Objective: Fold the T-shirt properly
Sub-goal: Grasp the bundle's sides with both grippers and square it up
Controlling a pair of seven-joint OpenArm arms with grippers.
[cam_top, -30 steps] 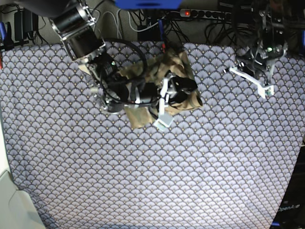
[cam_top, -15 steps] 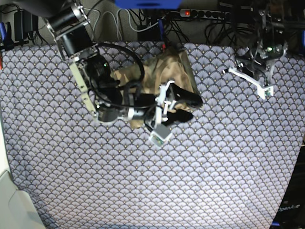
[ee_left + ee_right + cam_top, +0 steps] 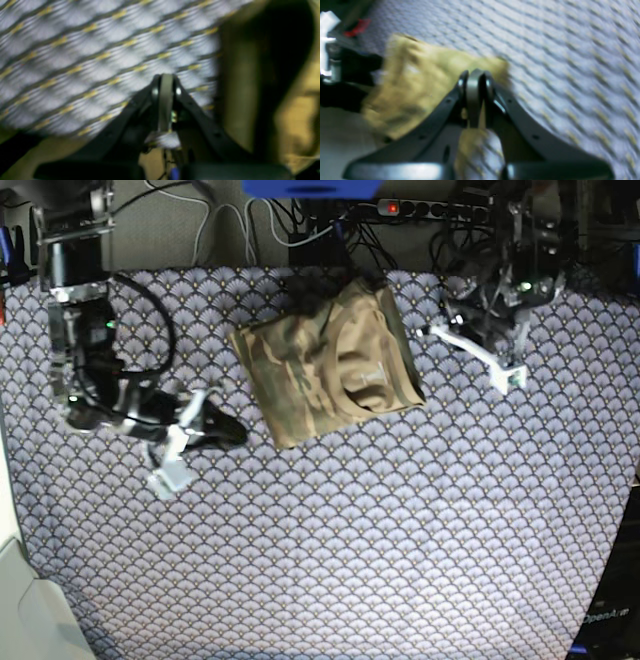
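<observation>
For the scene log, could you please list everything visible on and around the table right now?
T-shirt: one, olive, tan and brown camouflage, folded into a compact bundle, upper middle of the table.
Tablecloth: one, purple scale pattern, covering the table.
Power strip: one, dark with a red switch, behind the table's far edge.
Cables: several, black and white, behind the far edge.
Right gripper: one, black, shut, beside the shirt, holding nothing.
Left gripper: one, shut, empty, near the table's far corner.

Both arms hang low and well apart, the right gripper (image 3: 232, 430) with jaws pressed together and seemingly empty through the blur, the left gripper (image 3: 515, 375) likewise closed tight.
</observation>
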